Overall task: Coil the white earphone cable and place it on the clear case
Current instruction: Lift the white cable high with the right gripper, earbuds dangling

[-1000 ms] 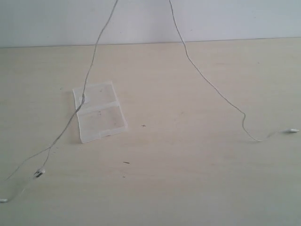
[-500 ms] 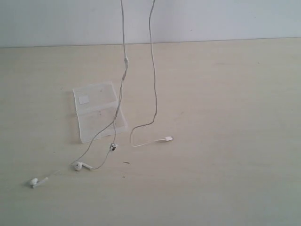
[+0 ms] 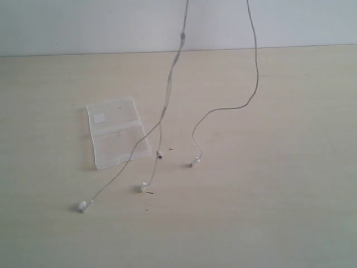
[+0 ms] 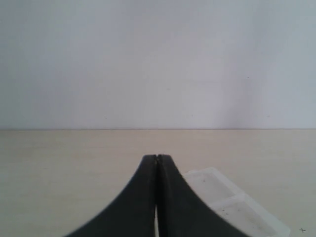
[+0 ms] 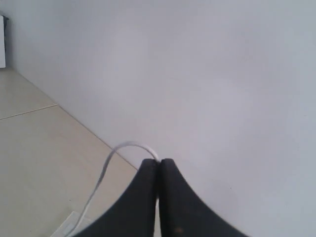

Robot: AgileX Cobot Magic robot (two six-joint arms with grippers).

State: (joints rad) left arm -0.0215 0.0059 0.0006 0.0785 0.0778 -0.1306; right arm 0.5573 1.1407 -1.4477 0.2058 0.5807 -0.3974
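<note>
White earphone cable is hanging from your right hand, which is pinching it, its ends trailing on the surface around 5 o'clock of the clear case.

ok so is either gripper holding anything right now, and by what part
The white earphone cable, mid-length: the right gripper pinches it, ends hanging down. The left gripper is shut on nothing.

no readable text, blank white sticker on the clear case
</note>
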